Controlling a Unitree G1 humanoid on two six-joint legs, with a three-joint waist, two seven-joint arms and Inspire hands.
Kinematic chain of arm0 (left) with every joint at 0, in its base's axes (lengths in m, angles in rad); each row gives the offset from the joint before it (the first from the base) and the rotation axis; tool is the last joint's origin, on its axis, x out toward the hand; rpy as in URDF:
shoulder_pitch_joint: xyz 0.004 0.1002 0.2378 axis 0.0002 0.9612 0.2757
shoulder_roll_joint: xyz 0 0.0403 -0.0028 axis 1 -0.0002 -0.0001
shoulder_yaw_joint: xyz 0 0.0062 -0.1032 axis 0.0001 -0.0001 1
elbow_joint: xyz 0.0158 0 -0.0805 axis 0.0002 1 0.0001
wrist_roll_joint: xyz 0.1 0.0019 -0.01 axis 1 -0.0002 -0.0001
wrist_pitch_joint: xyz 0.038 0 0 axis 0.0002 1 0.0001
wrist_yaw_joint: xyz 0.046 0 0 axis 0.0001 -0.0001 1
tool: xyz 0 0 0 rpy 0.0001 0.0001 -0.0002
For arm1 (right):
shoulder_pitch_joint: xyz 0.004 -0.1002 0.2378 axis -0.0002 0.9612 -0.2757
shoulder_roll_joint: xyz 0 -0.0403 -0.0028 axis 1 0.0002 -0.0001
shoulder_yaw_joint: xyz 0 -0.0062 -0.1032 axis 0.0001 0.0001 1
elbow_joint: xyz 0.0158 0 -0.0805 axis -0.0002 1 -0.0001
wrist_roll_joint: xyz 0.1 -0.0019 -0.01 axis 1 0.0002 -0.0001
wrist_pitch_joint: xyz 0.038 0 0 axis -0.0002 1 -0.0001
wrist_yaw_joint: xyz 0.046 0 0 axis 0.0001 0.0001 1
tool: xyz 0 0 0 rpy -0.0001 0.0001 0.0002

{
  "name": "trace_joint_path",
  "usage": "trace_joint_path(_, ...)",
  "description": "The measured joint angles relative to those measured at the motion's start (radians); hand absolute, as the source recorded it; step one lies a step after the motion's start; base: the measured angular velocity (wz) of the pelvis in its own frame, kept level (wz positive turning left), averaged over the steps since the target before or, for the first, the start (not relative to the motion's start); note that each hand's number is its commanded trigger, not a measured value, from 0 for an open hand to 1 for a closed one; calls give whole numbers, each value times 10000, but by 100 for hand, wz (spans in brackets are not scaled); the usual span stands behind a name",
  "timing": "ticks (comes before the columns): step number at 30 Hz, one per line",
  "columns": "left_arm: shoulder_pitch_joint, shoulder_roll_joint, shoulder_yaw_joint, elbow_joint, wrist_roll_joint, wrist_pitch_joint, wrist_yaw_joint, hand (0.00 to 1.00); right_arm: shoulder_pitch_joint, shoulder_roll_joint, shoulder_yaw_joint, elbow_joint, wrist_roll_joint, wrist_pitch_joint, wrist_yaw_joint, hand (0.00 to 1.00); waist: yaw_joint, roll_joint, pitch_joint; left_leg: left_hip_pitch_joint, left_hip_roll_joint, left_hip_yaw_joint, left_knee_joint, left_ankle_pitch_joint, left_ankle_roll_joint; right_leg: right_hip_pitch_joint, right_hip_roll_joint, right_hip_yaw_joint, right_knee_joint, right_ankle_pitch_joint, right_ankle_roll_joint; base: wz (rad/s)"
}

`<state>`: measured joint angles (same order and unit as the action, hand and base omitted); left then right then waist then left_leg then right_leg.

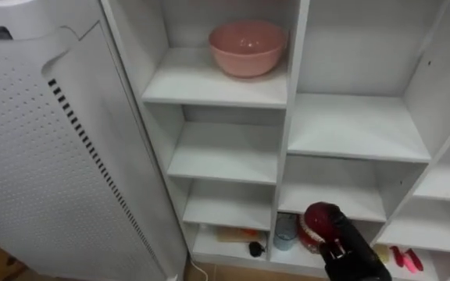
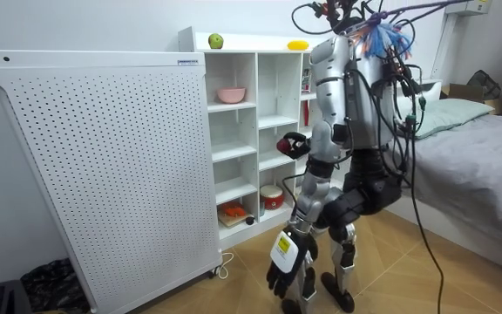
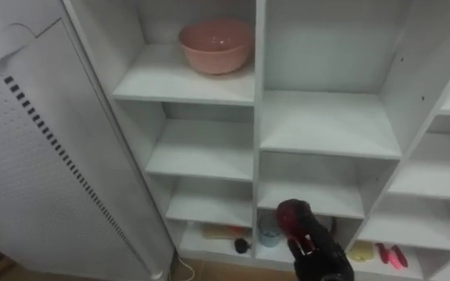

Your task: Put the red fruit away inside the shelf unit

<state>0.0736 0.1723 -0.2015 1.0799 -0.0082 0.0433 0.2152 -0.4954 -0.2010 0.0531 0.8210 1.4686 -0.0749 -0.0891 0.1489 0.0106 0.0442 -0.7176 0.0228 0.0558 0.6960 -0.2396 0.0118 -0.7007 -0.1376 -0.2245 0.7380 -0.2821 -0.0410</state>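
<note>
A tall white perforated panel (image 1: 45,156) stands just left of the round pink bowl (image 1: 248,47). The bowl sits alone on an upper shelf of the white open-shelved closet (image 1: 225,152). Above the bowl, on the closet's top, a green apple (image 2: 215,41) lies slightly to the room view's left and a yellow fruit (image 2: 297,44) to its right (both probably waiting to be shelved). Well below the bowl, the left hand (image 2: 286,262) hangs beside the robot's leg, fingers loose and holding nothing. Below and to the right of the bowl, the right hand (image 1: 348,251) has its fingers curled round a dark red round fruit (image 1: 320,217). It holds the fruit up before the lower compartments of the column right of the bowl. The fruit rides at the fingertips, likely so it can be set cleanly onto a shelf, and a lower shelf in that column looks a natural home for it.
</note>
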Motion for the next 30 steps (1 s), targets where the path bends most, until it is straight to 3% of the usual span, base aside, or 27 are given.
trace_joint_path(4, -43, -9, -415, -259, -48, 361, 3, 0, -777, -336, -299, 552, 964, 43, 176, 100, 141, -41, 2, -775, -42, 50, 347, 31, -11, -887, -159, 18, 557, -69, -146, 1)
trace_joint_path(8, -10, 9, -584, -556, -17, 449, 3, 0, -1310, -498, -685, 901, 1534, 103, 189, 100, 312, -69, -1, -1261, -77, 79, 430, 85, -54, -1429, -300, -34, 830, -141, -256, 5)
trace_joint_path(13, -32, 36, -586, -890, -5, 439, -7, 0, -2141, -1272, -1015, 1479, 1635, 233, 189, 100, 432, -88, 7, -1877, -134, -39, 476, 205, -82, -1963, -406, -220, 962, -116, -426, 14)
trace_joint_path(17, -32, 44, -601, -1024, -15, 433, -7, 0, -2219, -1572, -1191, 1479, 1640, 234, 178, 100, 466, -92, 8, -2091, -138, -38, 497, 206, -74, -2110, -429, -264, 964, -144, -395, 9)
trace_joint_path(24, 27, 547, -845, -1396, -28, 295, 13, 0, -2580, -1705, -1240, 1475, 1781, 219, -57, 100, 466, -100, 15, -2477, -144, -5, 530, 205, -42, -2460, -466, -299, 965, -149, -388, 0)
trace_joint_path(30, 99, 670, -778, -1394, 24, 149, 6, 0, -3299, -2084, -1560, 1467, 1620, 36, -631, 100, 486, -92, 8, -2781, -231, 34, 685, 141, 59, -2746, -652, -372, 1171, -294, -311, 8)
